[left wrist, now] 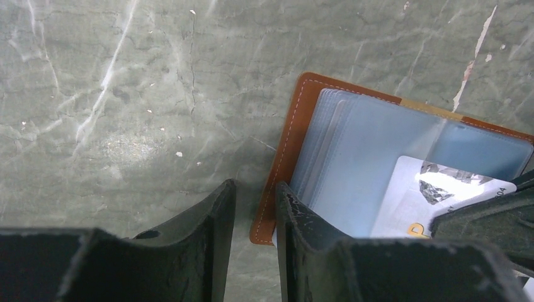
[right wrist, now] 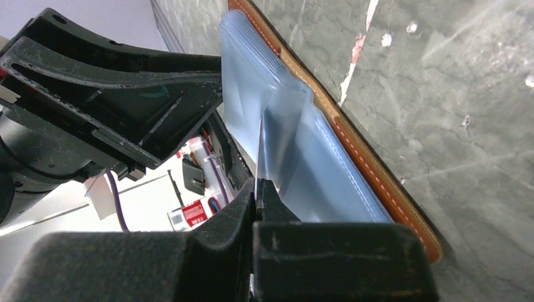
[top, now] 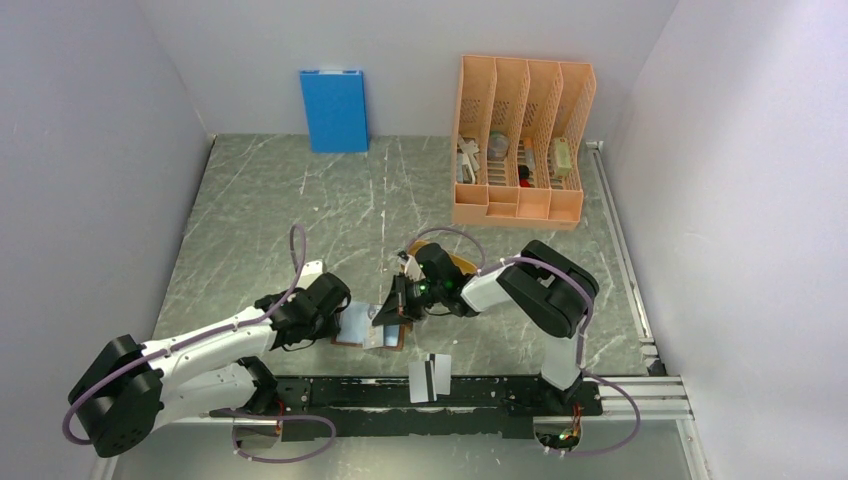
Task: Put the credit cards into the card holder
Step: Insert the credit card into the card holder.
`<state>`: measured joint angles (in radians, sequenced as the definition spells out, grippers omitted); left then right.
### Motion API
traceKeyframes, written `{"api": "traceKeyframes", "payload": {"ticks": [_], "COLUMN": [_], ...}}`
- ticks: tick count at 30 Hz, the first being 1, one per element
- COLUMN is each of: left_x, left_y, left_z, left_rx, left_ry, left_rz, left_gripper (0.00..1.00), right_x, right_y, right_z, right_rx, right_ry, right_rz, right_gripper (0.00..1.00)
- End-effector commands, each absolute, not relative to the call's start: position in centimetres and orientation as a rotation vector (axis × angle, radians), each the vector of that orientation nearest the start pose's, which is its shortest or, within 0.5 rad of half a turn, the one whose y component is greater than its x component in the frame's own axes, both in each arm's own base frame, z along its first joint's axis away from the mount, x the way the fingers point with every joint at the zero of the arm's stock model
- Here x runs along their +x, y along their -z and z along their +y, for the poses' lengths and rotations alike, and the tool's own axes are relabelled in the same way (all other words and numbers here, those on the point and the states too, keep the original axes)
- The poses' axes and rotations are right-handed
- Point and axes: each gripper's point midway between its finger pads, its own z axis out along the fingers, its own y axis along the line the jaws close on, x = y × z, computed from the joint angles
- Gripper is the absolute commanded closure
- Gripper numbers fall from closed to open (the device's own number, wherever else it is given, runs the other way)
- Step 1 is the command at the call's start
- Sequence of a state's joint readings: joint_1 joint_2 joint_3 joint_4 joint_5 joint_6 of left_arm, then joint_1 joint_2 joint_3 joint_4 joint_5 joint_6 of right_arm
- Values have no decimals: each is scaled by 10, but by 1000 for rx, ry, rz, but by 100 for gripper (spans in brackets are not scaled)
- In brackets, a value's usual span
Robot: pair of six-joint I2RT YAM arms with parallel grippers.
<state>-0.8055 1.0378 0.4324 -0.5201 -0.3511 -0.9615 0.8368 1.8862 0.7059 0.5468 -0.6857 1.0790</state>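
The right gripper (right wrist: 258,189) is closed on a white credit card (left wrist: 434,201), which is held over the clear sleeves (left wrist: 365,145) of the open card holder (left wrist: 286,145) on the bench (left wrist: 126,94). The card is best kept flat and slid in slowly. The left gripper (left wrist: 255,192) is partly open at the holder's corner; whether that corner is pinched cannot be told.

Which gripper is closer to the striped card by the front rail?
Right. The right gripper sits just beyond the striped card, slightly left; the left gripper is farther left, across the card holder.
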Motion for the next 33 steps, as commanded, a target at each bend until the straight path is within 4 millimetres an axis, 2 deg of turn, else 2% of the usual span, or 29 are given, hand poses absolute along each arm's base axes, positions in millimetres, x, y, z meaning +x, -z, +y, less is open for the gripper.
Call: {"api": "traceKeyframes", "payload": {"ticks": [1, 15, 25, 33], "left_x": [161, 158, 157, 156], "left_y": [-10, -7, -7, -8], "left_z": [-135, -133, -134, -133], "left_rx": [-306, -300, -298, -301], "left_ry": [208, 195, 209, 210], "left_rz": [2594, 2603, 2608, 2606], "left_gripper": [65, 66, 67, 68], "right_x": [157, 169, 168, 169], "right_y": [-28, -11, 5, 18], "right_z": [385, 373, 362, 349], "right_rx": [-120, 17, 95, 73], "right_ry": [-1648, -1581, -1511, -1355], "right_rz": [2716, 2722, 2751, 2806], "right_gripper": [100, 100, 100, 100]}}
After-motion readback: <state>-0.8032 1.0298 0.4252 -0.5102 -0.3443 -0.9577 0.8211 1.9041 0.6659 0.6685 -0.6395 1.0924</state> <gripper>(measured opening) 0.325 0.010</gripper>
